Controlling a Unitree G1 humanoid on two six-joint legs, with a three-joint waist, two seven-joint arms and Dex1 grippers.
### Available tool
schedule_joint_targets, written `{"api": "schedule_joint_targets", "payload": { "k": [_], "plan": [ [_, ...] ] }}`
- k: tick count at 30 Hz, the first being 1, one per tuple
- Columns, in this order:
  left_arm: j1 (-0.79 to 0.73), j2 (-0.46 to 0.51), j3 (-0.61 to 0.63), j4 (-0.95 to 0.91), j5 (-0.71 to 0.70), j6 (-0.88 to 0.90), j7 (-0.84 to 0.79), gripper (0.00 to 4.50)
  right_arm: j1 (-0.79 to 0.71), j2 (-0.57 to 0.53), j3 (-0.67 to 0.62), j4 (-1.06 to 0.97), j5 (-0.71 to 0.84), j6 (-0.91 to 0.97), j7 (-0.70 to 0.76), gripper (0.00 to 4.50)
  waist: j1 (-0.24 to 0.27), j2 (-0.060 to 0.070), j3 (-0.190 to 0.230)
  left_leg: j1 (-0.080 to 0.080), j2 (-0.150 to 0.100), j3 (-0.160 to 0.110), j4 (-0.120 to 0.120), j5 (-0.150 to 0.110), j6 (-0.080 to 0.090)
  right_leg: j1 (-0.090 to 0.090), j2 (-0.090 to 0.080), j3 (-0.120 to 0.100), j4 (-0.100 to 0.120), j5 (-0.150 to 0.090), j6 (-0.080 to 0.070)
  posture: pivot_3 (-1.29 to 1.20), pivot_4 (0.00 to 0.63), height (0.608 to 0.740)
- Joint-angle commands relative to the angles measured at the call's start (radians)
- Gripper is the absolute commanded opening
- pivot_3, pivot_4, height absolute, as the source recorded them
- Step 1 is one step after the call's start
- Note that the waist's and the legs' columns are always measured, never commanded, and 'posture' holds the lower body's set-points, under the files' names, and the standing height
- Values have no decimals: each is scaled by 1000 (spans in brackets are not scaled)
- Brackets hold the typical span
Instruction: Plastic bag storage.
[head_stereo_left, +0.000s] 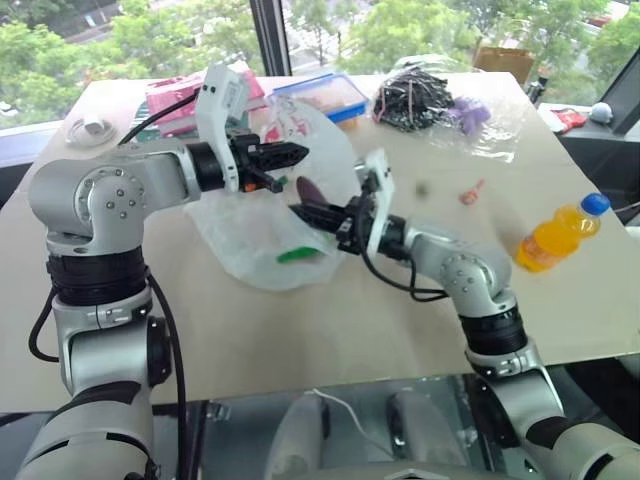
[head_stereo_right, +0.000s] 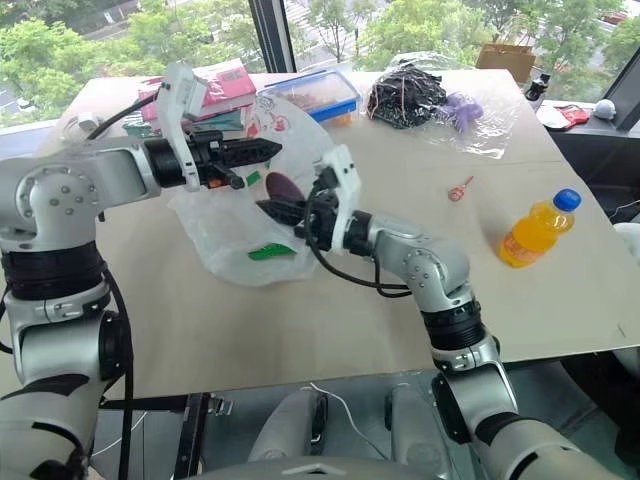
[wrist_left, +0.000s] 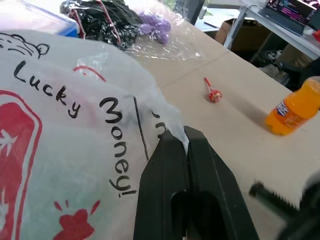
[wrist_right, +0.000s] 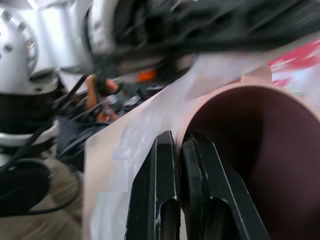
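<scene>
Daylight came through the windows (head_stereo_left: 150, 40) at the top of the frame — bright, with soft shadows — and the right wrist view's upper half was motion-blurred.

A wide beige table (head_stereo_left: 300, 330) fills the foreground, its near edge over a glossy grey floor (head_stereo_left: 350, 420). Behind it a large window (head_stereo_left: 120, 40) with a dark vertical frame (head_stereo_left: 268, 35) looks out on green trees in daylight. At the far right stands a cardboard box (head_stereo_left: 505, 60) beside a dark desk (wrist_left: 280, 30).
</scene>
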Motion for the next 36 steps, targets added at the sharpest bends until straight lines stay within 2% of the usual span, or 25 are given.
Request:
{"api": "schedule_joint_targets", "payload": {
  "k": [1, 5, 10, 14, 19, 23, 26, 27, 29, 32, 33, 36],
  "plan": [
    [-27, 18, 45, 5, 12, -33, 10, 0, -30, -15, -47, 3, 1, -12, -7, 55, 1, 0, 0, 0, 0, 0, 0, 0, 0, 0, 0, 0, 0, 0, 0, 0, 150, 740],
    [-29, -1, 53, -25, -15, -21, 5, 0, -34, -25, -23, 33, -25, -12, 0, 55, 3, 0, 0, 0, -1, 0, 0, 0, 0, 0, -1, 0, -1, 0, 0, 0, 150, 740],
    [-2, -28, 72, -113, -108, 57, -4, 0, -136, 92, 0, 266, -114, -126, -8, 55, -8, 0, 0, 0, 1, 1, 0, 0, 0, -1, 0, 1, 1, 0, 0, 0, 150, 740],
    [36, -31, 94, -175, -170, 131, 12, 0, -265, 205, -89, 529, -164, -328, -61, 55, -15, 0, 0, 0, 1, 1, -2, 0, 0, -2, 1, 2, 1, 0, 0, 0, 150, 740],
    [68, -43, 136, -213, -211, 205, 72, 0, -352, 255, -144, 693, -158, -476, -55, 55, -1, 0, 0, 0, -1, 1, -2, 0, 0, -2, -1, 2, 0, 0, 0, 0, 150, 740],
    [75, -70, 158, -226, -226, 222, 114, 0, -396, 284, -131, 842, -212, -580, -62, 55, -2, 0, 0, 0, -1, 1, -4, 0, 0, -3, -1, 2, 0, 0, 0, 0, 150, 740],
    [67, -103, 172, -220, -224, 223, 158, 0, -404, 281, -53, 968, -329, -669, -59, 55, -2, 0, 0, 0, -1, 2, -4, 0, 0, -3, -1, 2, 0, 0, 0, 0, 150, 740],
    [66, -110, 178, -214, -221, 222, 172, 0, -400, 278, -46, 986, -345, -690, -57, 558, -2, 0, 0, 1, -1, 2, -4, 0, 0, -2, -1, 2, 0, 0, 0, 0, 150, 740],
    [64, -121, 194, -189, -204, 212, 203, 0, -375, 255, -25, 945, -369, -707, -41, 1053, -2, 0, 0, 1, -1, 2, -4, 0, 0, -2, -1, 2, 1, 0, 0, 0, 150, 740],
    [63, -132, 207, -142, -166, 184, 247, 0, -281, 169, 70, 708, -429, -664, 12, 2268, -1, 0, 0, 0, -1, 1, -4, 0, -1, -3, -1, 2, 0, 0, 0, 0, 150, 740],
    [61, -141, 207, -121, -146, 165, 262, 0, -231, 124, 86, 561, -412, -601, 32, 2676, 0, 0, 0, 0, -1, 1, -4, 0, -1, -3, -1, 2, 1, 0, 0, 0, 150, 740],
    [51, -167, 211, -64, -114, 121, 288, 0, -120, 16, 95, 198, -359, -415, 60, 2676, 5, 0, 0, -1, -1, 0, -5, 0, -1, -4, -2, 2, -1, 0, 0, 0, 150, 740]
  ]
}}
